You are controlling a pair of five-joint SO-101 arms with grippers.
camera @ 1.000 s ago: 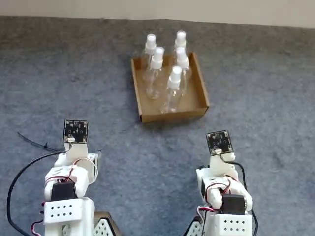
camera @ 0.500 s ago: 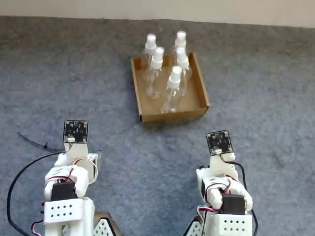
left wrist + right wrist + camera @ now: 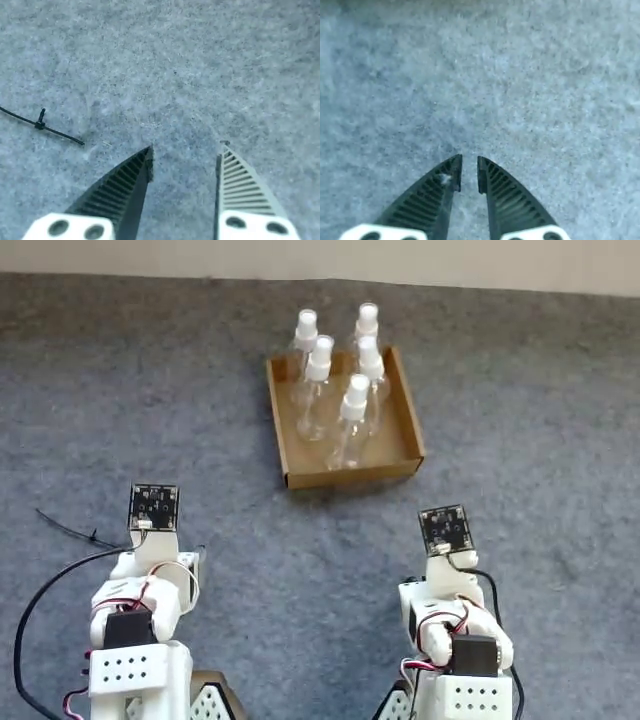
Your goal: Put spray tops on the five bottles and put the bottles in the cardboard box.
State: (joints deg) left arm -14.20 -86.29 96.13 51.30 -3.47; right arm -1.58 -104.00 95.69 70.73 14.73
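the cardboard box (image 3: 350,473) sat open-topped on the grey bench (image 3: 540,440), toward the far side and about midway across. five clear bottles (image 3: 345,435) stood upright in it in a close cluster, each with a white spray top (image 3: 356,392) on. three stood plainly within the walls. the two at the back had their tops showing past the far wall, and whether their bases stood inside it could not be told. a strip of brown box floor showed along the right wall.

the bench's grey cover stretched wide on both sides of the box and between the box and the arms. a pale strip ran along the bench's far edge.

the left arm (image 3: 140,600) and the right arm (image 3: 452,610) sat at the near edge, well apart from the box and from each other. the left tool (image 3: 186,147) hung over the grey cover with its jaws apart. a thin black cable tie (image 3: 40,124) lay on the bench near it, on that arm's outer side. the right tool (image 3: 468,159) hung over the cover with its jaws almost together, a thin slit between the tips.
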